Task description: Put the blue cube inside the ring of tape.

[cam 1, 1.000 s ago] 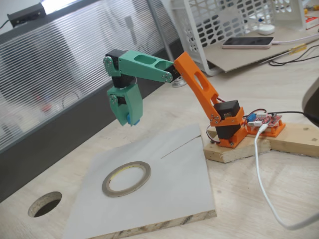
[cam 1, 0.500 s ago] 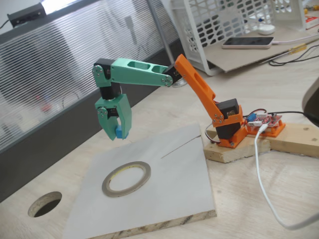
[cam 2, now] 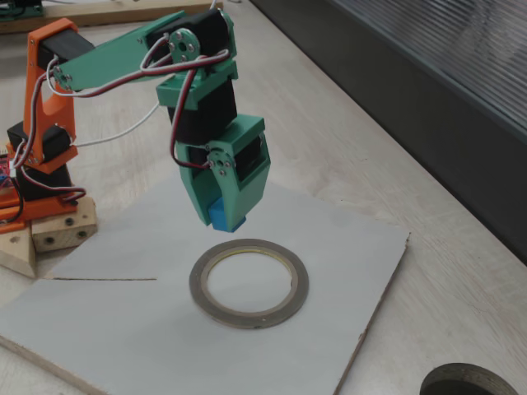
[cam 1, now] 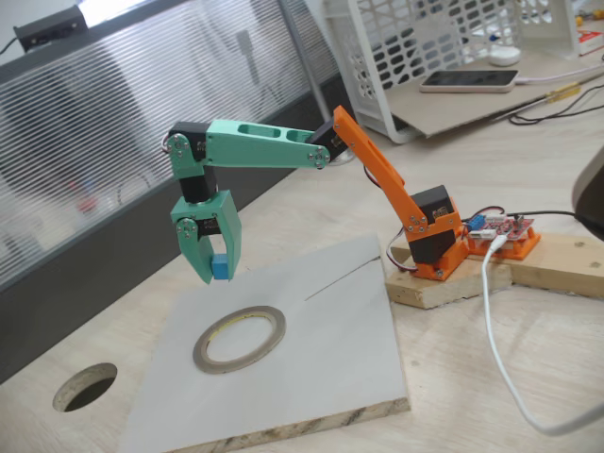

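Observation:
My green gripper [cam 1: 216, 272] [cam 2: 224, 219] hangs pointing down in the air, shut on the blue cube [cam 1: 221, 268] [cam 2: 226, 216], whose bright blue shows between the fingertips. The ring of tape [cam 1: 240, 338] [cam 2: 249, 281] lies flat on the grey board [cam 1: 321, 359] [cam 2: 107, 313], grey-brown with a yellowish inner rim and a wide opening. In both fixed views the gripper is above the board, just short of the ring's far edge and not over its opening. The cube is well clear of the board's surface.
The arm's orange base [cam 1: 429, 241] sits on a wooden block [cam 1: 444, 283] at the right. A white cable [cam 1: 495, 340] runs across the table. A dark round hole [cam 1: 85, 387] [cam 2: 469, 383] is cut in the tabletop beside the board. A white basket [cam 1: 425, 47] stands behind.
The arm has swung left, carrying the blue cube from beyond the board toward the tape ring. The grip on the cube is unchanged.

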